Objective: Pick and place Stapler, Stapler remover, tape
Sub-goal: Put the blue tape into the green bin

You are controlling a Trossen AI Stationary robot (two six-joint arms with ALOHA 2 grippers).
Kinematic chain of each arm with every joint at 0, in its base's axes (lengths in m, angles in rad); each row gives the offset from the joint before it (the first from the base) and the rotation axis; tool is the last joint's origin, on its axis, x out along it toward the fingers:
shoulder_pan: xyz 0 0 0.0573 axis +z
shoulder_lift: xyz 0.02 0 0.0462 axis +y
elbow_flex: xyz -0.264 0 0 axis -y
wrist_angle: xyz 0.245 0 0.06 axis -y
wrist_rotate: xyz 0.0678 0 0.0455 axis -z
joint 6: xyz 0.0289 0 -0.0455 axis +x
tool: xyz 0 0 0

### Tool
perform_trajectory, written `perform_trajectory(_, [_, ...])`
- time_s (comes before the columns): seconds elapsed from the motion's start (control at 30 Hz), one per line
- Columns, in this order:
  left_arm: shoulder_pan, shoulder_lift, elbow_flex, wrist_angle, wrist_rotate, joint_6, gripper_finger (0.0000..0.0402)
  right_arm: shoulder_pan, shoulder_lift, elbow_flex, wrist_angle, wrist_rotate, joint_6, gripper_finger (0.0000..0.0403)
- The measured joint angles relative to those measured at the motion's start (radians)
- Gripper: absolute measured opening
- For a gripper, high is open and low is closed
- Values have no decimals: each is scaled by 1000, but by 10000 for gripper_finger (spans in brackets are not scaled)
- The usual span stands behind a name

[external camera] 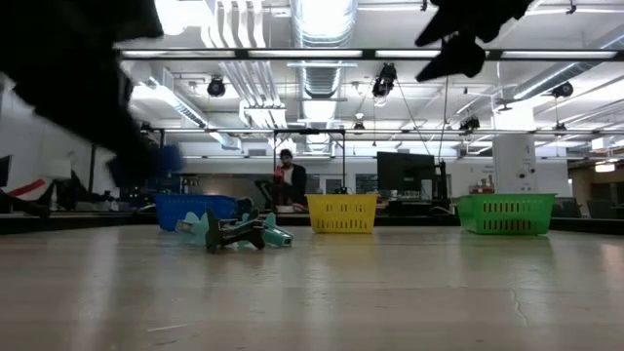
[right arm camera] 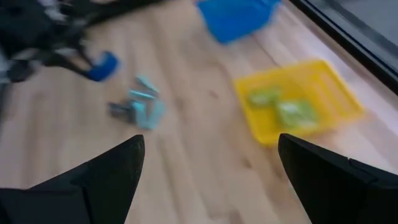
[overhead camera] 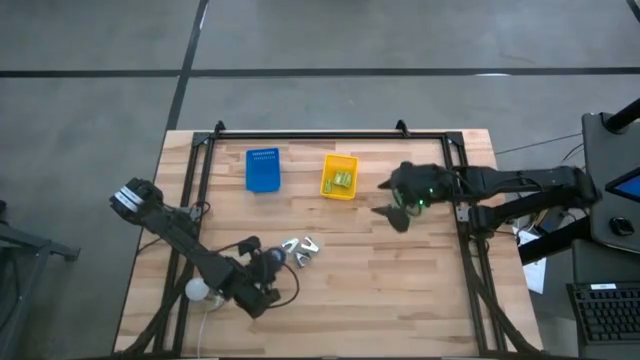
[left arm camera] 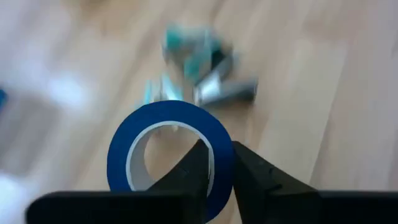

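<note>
My left gripper [overhead camera: 268, 262] hangs over the near left part of the table, shut on a blue tape roll [left arm camera: 165, 152] with a pale core. Just to its right, a small pile of teal and silver stapler removers [overhead camera: 300, 250] lies on the wood, also seen in the low view [external camera: 234, 232]. My right gripper [overhead camera: 392, 198] is open and holds nothing. It hovers high over the right part of the table, right of the yellow bin [overhead camera: 339, 177]. No red tape rolls show. My left gripper pinches the wall of the blue tape ring [left arm camera: 222, 155], one finger [left arm camera: 196, 171] inside the hole and the other [left arm camera: 255, 171] outside. The roll hangs tilted between the fingers. In the low view it [external camera: 171, 158] is clear of the table.
A blue bin [overhead camera: 263, 170] and the yellow bin with green things inside stand near the far edge. A green bin [external camera: 505, 213] shows in the low view. A white ball-like thing [overhead camera: 197, 290] lies under the left arm. Bare wood lies between the grippers.
</note>
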Motion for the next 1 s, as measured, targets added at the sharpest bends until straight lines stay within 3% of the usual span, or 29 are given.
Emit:
perform_trajectory(0.1, [-2, -1, 50, 22, -104, 87, 77, 80, 0, -29, 109, 6, -25, 365])
perform_trajectory(0.23, [3, -1, 88, 157, -181, 241, 69, 139, 12, -91, 211, 48, -10, 365])
perform_trajectory(0.4, [10, -1, 92, 493, -260, 530, 46, 175, 70, -128, 275, 45, -22, 365])
perform_trajectory(0.53, [30, -2, 85, 713, -271, 705, 56, 203, 148, -133, 385, 51, -81, 365])
perform_trajectory(0.8, [66, -2, 82, 962, -42, 786, 65, 224, 283, -132, 652, 51, -207, 365])
perform_trajectory(1.0, [68, -2, 81, 1093, 34, 866, 54, 225, 344, -131, 849, -10, -253, 346])
